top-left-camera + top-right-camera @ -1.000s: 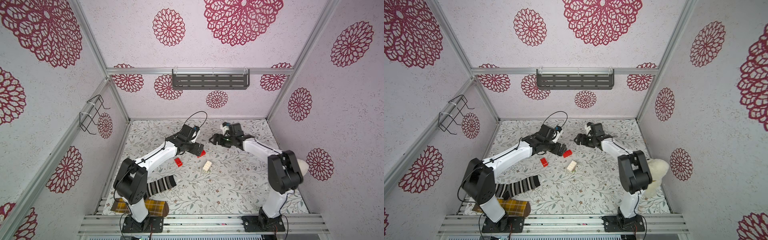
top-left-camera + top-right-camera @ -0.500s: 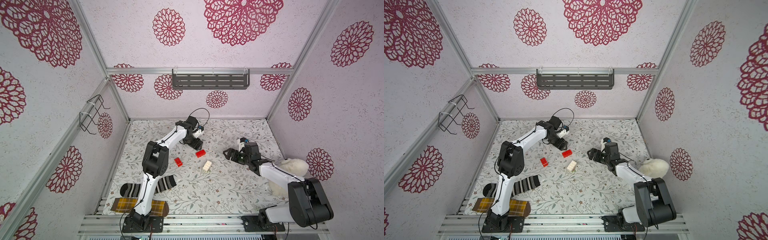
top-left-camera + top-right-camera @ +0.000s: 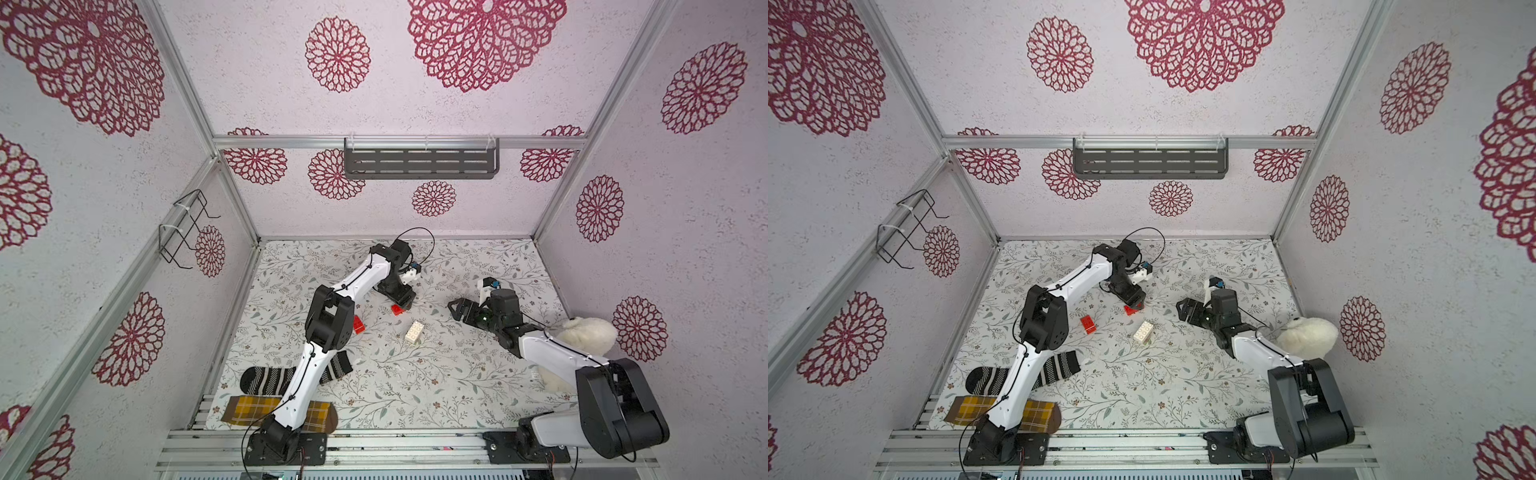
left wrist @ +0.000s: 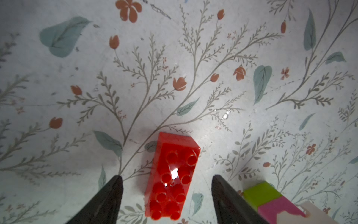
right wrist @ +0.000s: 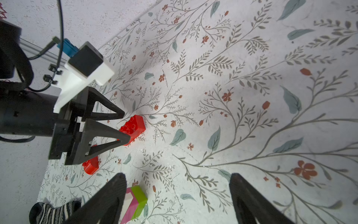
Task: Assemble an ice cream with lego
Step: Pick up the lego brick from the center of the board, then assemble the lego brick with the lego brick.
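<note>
Left tool point(image 4: 166, 176) is down at the tabletop point(image 4: 174, 67) with its jaws apart, one on either side of a red brick point(image 4: 171, 174). There's a small gap on both sides, so nothing's clamped yet. Right tool point(image 5: 177, 174) hangs off to the side, jaws wide apart too, with nothing between them.

Progress-wise I'd call it roughly halfway. The part-built ice cream point(image 5: 140, 197) already looks like three pieces joined: cream-white, pink and lime green. It sits on the tabletop near the left tool, between the two arms. In a top view you mostly see its cream studded face point(image 3: 415, 332). What's left, by my reckoning, is both reds: the one being straddled and a second red brick point(image 3: 1088, 324) lying loose close to the left arm.

Materials: it's all glossy hard plastic, crisp-edged oblongs with round studs in two rows, and the straddled red one throws a bright glare spot. The pink and green parts look smaller and squarer. Tabletop is a matte floral print, a bit scuffed, so I'd guess a brick could skid when pinched.
</note>
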Robot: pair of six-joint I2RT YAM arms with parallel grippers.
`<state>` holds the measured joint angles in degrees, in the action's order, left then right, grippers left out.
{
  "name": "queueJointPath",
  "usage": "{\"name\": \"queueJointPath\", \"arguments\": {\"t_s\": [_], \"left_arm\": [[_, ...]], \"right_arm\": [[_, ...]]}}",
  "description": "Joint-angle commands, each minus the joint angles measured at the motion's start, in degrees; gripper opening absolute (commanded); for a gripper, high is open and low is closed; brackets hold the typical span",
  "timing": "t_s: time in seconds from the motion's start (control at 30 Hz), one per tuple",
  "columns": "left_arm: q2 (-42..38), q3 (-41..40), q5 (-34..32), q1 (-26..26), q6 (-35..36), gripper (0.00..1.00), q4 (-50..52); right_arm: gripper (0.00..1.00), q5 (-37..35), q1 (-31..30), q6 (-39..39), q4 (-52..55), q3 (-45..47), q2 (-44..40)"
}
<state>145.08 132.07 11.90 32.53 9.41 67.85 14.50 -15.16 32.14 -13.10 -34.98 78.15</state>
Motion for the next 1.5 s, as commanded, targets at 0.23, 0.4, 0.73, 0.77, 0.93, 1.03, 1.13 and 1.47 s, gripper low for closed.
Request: {"name": "queueJointPath", "arguments": {"t_s": [0.23, 0.4, 0.73, 0.77, 0.93, 1.03, 1.13, 1.47], "left_arm": [[1.9, -2.1, -7.7, 2.9, 1.6, 0.58, 2.1], [1.1, -2.9, -8.4, 2.8, 1.4, 0.42, 1.9], [-6.0, -3.6, -20.7, 2.3, -8.5, 0.00, -2.2], [-7.9, -4.3, -20.3, 2.4, -11.3, 0.00, -2.5], [-20.7, -11.3, -18.0, 3.2, -22.6, 0.00, -6.0], [-24.5, -10.1, -14.5, 3.5, -27.5, 0.00, -1.3], [-23.8, -5.5, -12.1, 5.2, -30.2, 0.00, 6.6], [-20.2, -5.5, -10.4, 11.6, -38.6, 0.00, 11.4]], "right_arm": [[0.87, -3.7, 0.6, 0.9, -2.3, 1.0, -2.8], [0.87, -4.5, 0.8, 1.0, -2.5, 1.5, -3.9], [0.87, -4.5, 0.9, 0.9, -2.9, 1.6, -2.8], [0.87, -4.3, 0.9, 0.9, -3.1, 1.6, -2.2], [0.86, -1.8, 0.8, 0.9, -3.3, 0.6, 1.2], [0.86, -0.9, 0.9, 1.1, -3.9, 0.6, 2.5], [0.85, -0.5, 0.8, 1.1, -4.1, 0.3, 4.1], [0.83, 3.2, -0.9, 1.0, -4.9, -1.6, 9.6]]}}
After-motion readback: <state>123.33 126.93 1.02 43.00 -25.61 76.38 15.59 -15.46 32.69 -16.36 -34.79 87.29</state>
